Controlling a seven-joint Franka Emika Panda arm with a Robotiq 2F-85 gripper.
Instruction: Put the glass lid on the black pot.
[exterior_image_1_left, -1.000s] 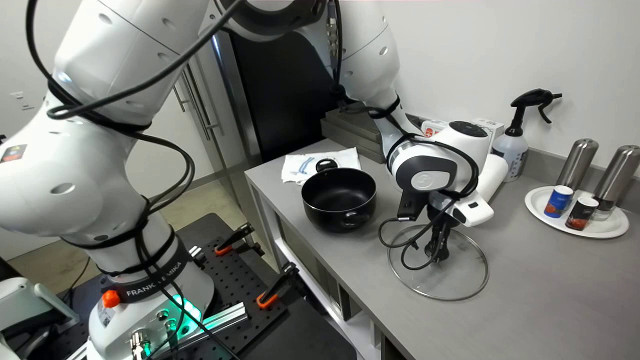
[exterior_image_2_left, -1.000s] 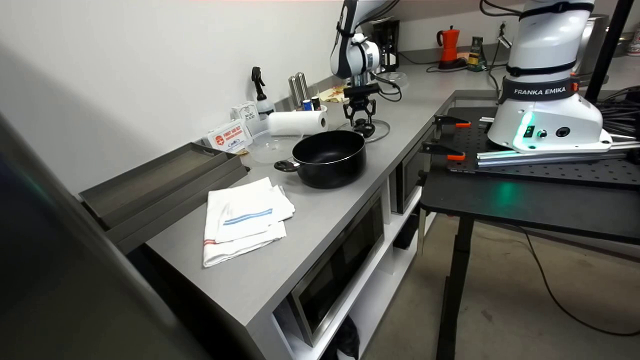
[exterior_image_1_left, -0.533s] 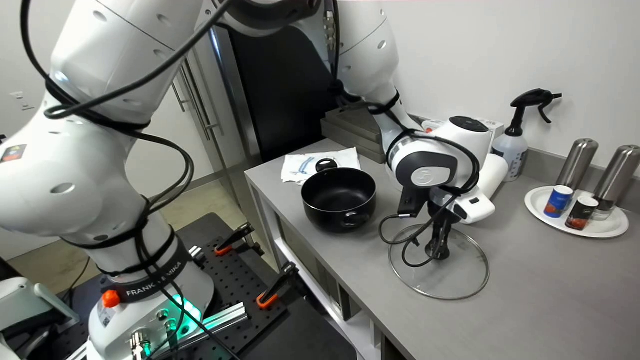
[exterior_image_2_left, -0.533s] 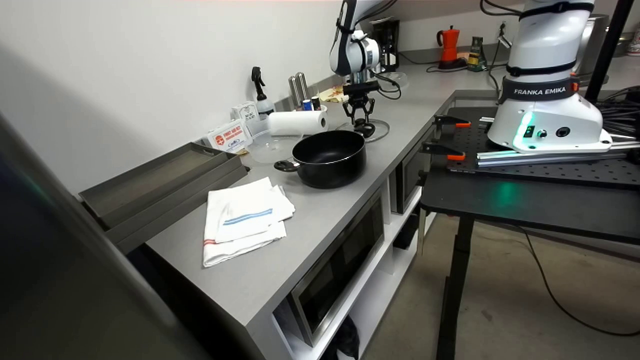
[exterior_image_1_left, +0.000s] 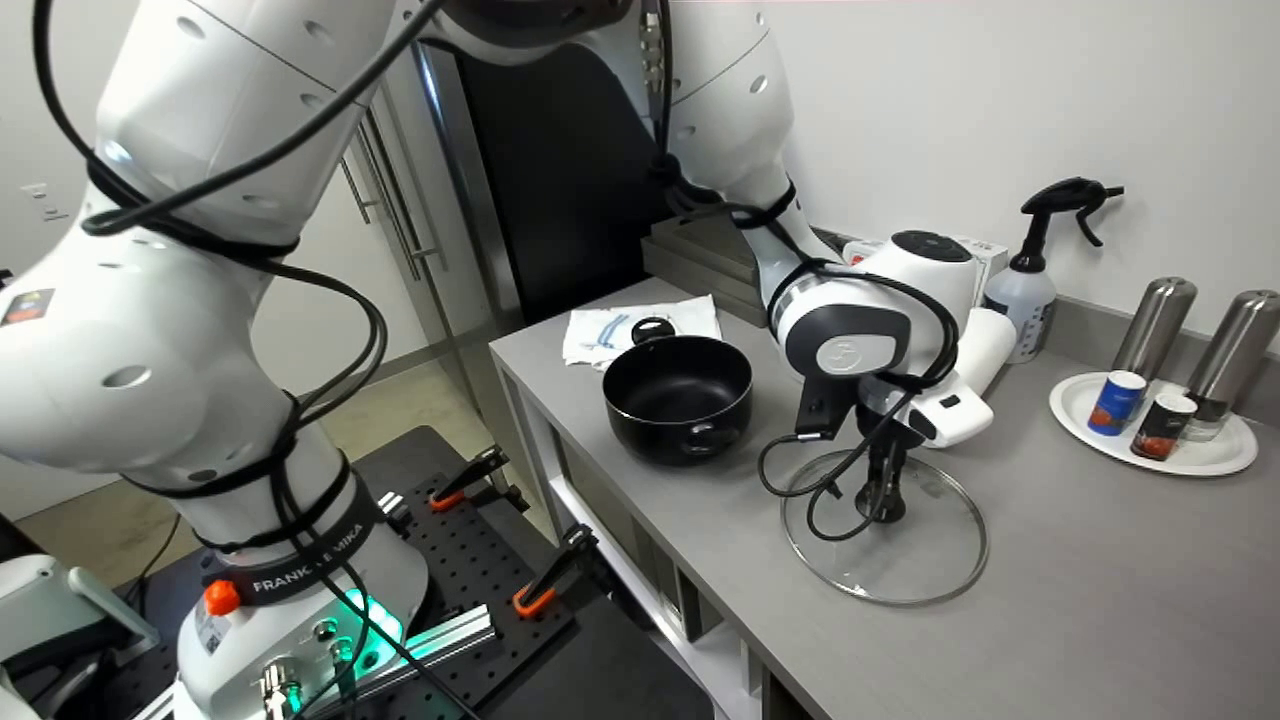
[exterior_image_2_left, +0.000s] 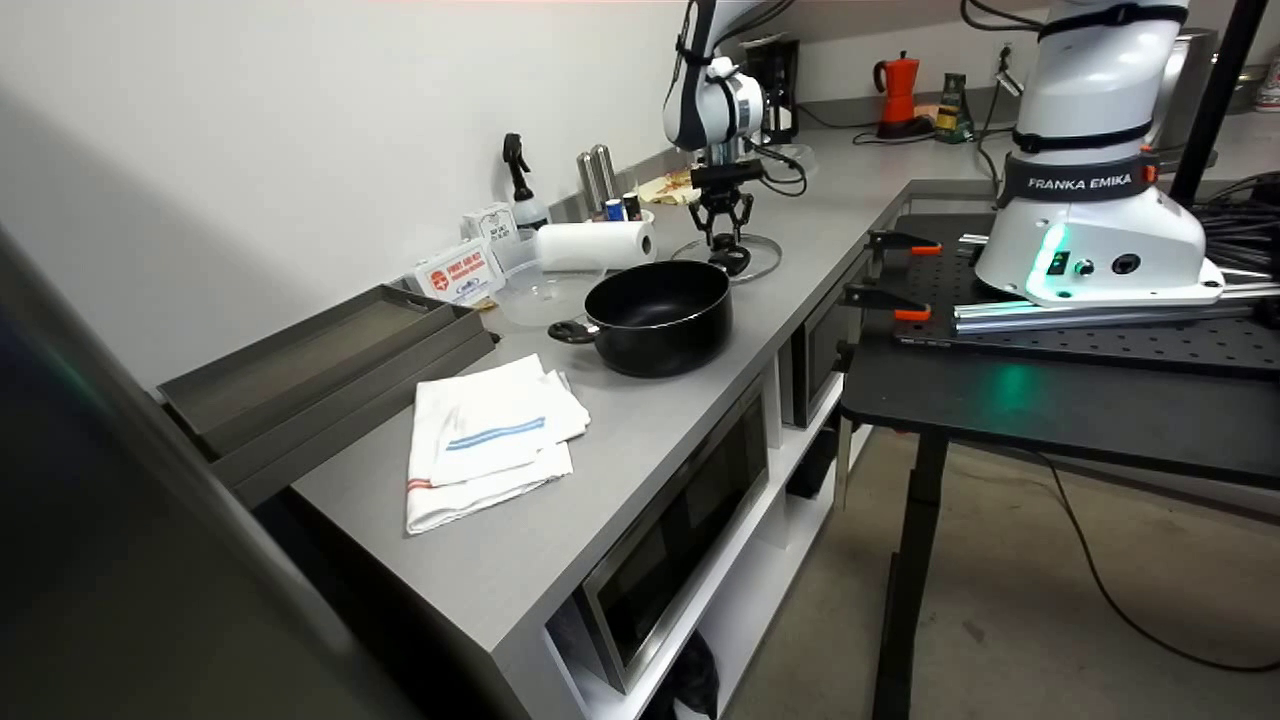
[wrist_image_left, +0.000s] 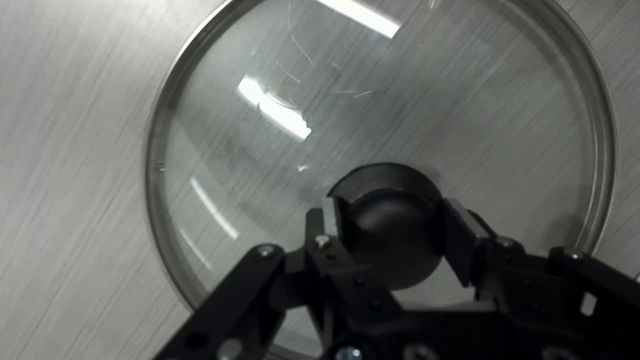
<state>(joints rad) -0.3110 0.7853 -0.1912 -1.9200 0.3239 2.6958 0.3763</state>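
**Gripper (wrist_image_left: 395, 232) clamped on the knob (wrist_image_left: 394, 267) of the lid (exterior_image_1_left: 905, 560), pot (exterior_image_1_left: 678, 402) uncovered**

In the wrist view the pads (wrist_image_left: 459, 240) sit against the black knob at its 9 o'clock and 3 o'clock, and the knob fills the space between them. The gripper shows there from the 6 o'clock edge. The lid is clear glass with a thin metal rim, about level at the counter (exterior_image_1_left: 1080, 580); whether the rim touches the counter or hangs just above it, I cannot tell.

In an exterior view the pot stands upright on the counter at the lid's 10 o'clock, near it but apart. Its black inside is in sight, and its handles (exterior_image_1_left: 712, 437) point to about 11 and 5 o'clock. From the lid, a spray bottle (exterior_image_1_left: 1022, 300) stands at 1 o'clock, and a white plate (exterior_image_1_left: 1075, 412) bearing a blue shaker (exterior_image_1_left: 1117, 403) and a black shaker (exterior_image_1_left: 1163, 428) lies between 2 and 3 o'clock.

Also in an exterior view, a folded towel (exterior_image_2_left: 490, 445) lies at the pot's 8 o'clock, a grey tray (exterior_image_2_left: 320, 365) farther off toward 9, and a white roll (exterior_image_2_left: 595, 246) at 11.
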